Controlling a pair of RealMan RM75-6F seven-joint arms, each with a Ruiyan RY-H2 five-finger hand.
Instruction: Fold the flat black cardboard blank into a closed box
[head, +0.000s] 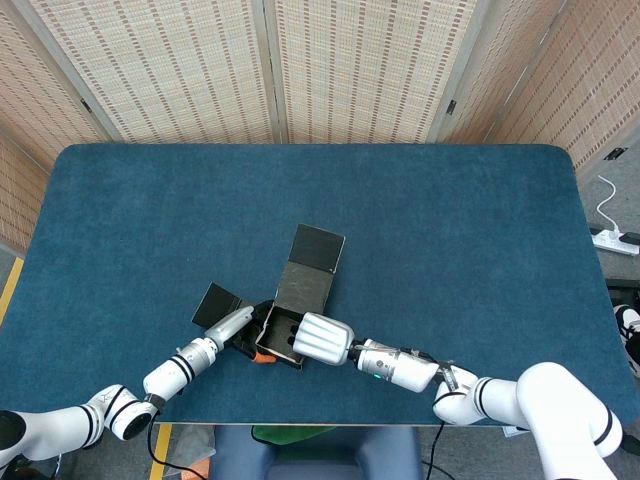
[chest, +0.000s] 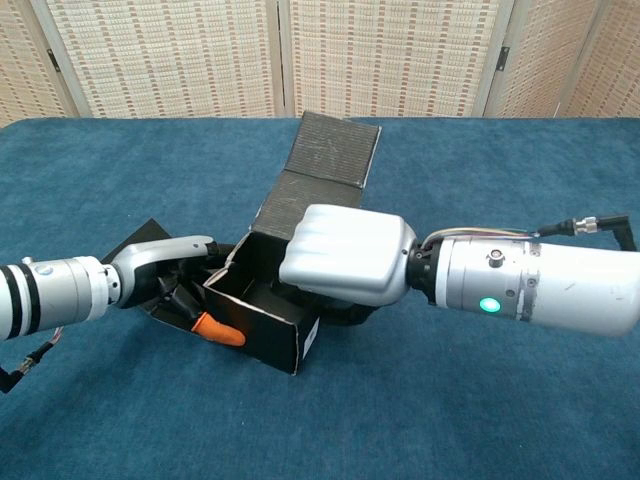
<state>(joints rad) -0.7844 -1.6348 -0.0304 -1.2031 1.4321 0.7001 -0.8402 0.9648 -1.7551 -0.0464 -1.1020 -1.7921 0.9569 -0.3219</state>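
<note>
On a blue worktop (chest: 480, 420), the left hand (chest: 170, 275) reaches in from 8 o'clock, its fingers at the left wall of a partly folded black cardboard box (chest: 262, 320); an orange fingertip (chest: 218, 330) lies against the front wall, though whether the hand truly grips the wall cannot be told. A side flap (head: 217, 300) slants up at 10 o'clock of the box. The box sits near the worktop's front edge, open on top, its long lid (chest: 325, 160) raised at a slant toward 12 o'clock. From 4 o'clock, the right hand (chest: 345, 255) covers the box's right wall, fingers curled down over the rim into the box, apparently holding that wall.
</note>
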